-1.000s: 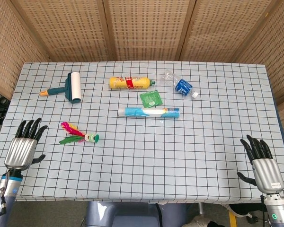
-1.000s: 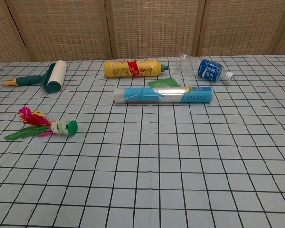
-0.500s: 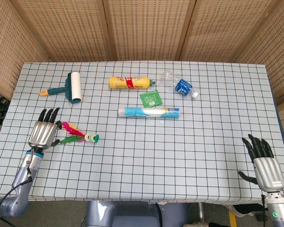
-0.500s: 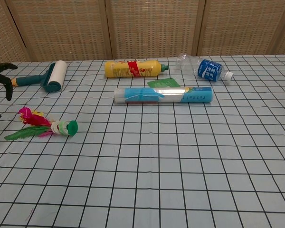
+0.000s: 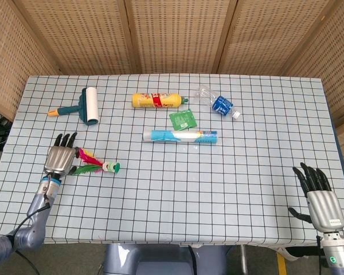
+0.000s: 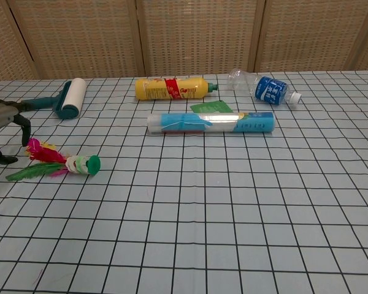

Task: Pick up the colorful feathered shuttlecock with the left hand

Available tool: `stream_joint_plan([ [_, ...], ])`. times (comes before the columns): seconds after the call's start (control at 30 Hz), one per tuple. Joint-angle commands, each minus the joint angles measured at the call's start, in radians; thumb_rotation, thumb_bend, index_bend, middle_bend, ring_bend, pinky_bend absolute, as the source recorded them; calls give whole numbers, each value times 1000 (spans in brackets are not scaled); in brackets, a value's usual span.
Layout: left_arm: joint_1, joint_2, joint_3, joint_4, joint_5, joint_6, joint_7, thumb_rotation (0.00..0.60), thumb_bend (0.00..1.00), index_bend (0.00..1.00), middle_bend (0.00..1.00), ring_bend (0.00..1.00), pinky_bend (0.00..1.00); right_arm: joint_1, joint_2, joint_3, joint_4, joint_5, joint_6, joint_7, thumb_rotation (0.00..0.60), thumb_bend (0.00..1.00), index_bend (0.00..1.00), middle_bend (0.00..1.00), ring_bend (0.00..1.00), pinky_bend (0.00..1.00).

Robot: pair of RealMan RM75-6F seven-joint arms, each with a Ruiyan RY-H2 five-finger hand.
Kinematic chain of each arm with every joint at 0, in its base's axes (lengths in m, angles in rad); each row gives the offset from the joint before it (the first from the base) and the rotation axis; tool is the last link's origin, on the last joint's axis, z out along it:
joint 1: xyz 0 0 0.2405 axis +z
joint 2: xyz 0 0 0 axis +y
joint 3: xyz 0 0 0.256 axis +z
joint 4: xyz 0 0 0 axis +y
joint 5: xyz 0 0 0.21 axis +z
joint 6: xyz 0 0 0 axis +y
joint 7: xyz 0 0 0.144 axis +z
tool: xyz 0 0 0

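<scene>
The shuttlecock point(image 5: 96, 162) point(image 6: 60, 162) lies flat on the checked cloth at the left, with pink, yellow and green feathers pointing left and a green base pointing right. My left hand point(image 5: 60, 157) point(image 6: 1, 127) hovers just left of the feathers with its fingers spread and nothing in it. In the chest view its dark fingertips hang close above the feather tips; touch cannot be made out. My right hand point(image 5: 321, 197) hovers open at the table's front right corner, far from the shuttlecock, and shows only in the head view.
A lint roller point(image 5: 85, 105) lies behind the left hand. A yellow bottle point(image 5: 156, 100), a green packet point(image 5: 182, 119), a clear water bottle point(image 5: 217, 102) and a blue-and-clear tube point(image 5: 180, 136) lie across the table's middle and back. Wicker screens stand behind the table.
My left hand has moved forward and rightward from the front left edge to the shuttlecock's feathers, lowering beside them. The right hand and the shuttlecock stay put.
</scene>
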Motion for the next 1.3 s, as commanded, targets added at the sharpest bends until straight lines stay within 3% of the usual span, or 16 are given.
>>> stream_joint_plan([
  [0.03, -18, -15, 2, 17, -15, -13, 6, 600, 303, 484, 0, 0, 0, 1, -1, 1, 1, 3, -2, 0, 600, 105, 0, 0, 0, 47],
  [0.57, -64, -85, 28, 85, -61, -25, 32, 600, 311, 517, 0, 0, 0, 3, -3, 3, 13, 7, -4, 18, 600, 105, 0, 0, 0, 47],
  [0.83, -69, -94, 43, 98, -63, -21, 30, 600, 402, 564, 0, 0, 0, 2, -4, 5, 16, 5, 0, 25, 600, 106, 0, 0, 0, 47],
  [1.3, -66, -73, 62, 74, -41, 9, 26, 600, 475, 588, 0, 0, 0, -2, -2, 5, 15, 0, 12, 40, 600, 105, 0, 0, 0, 47],
])
